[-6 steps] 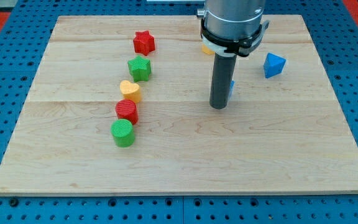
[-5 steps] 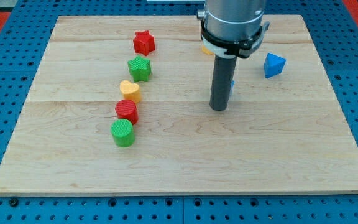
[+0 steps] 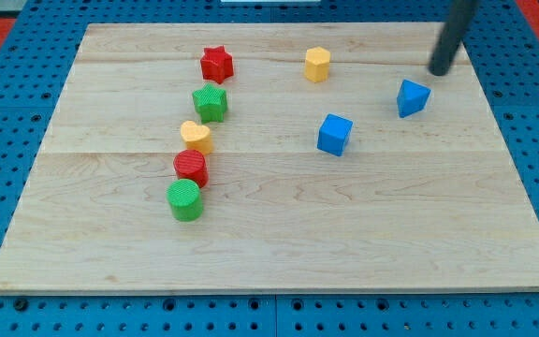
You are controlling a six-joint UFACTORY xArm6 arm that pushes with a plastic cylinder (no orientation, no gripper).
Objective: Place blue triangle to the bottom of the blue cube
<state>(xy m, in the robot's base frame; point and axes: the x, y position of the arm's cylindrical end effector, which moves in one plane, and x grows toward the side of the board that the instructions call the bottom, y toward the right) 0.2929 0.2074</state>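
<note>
My tip point(image 3: 439, 71) is the bare end of a dark rod that slants in from the view's top right. It is one plain piece with no parts to open or close, and it holds nothing and touches no block. It stands near the table's point(image 3: 279, 267) top right corner, just above and a little to the right of the blue triangle point(image 3: 413, 97), with a narrow strip of bare wood between them. The triangle lies in the upper right part of the table, tilted on one face. The blue cube point(image 3: 335, 134) sits to the view's lower left of the triangle, near it but clearly apart, so the triangle is to the cube's upper right and not below it. Above the cube and slightly to its left, a yellow block point(image 3: 317, 65) stands alone near the table's top edge; it looks many-sided, but I cannot tell its exact shape. The other blocks form a loose column well apart on the view's left. From the top down these are a red star point(image 3: 217, 64), a green block point(image 3: 211, 101) with a ridged outline, a yellow heart point(image 3: 196, 137), a red cylinder point(image 3: 191, 168) and a green cylinder point(image 3: 185, 199). The heart, red cylinder and green cylinder sit close together, touching or nearly so.
</note>
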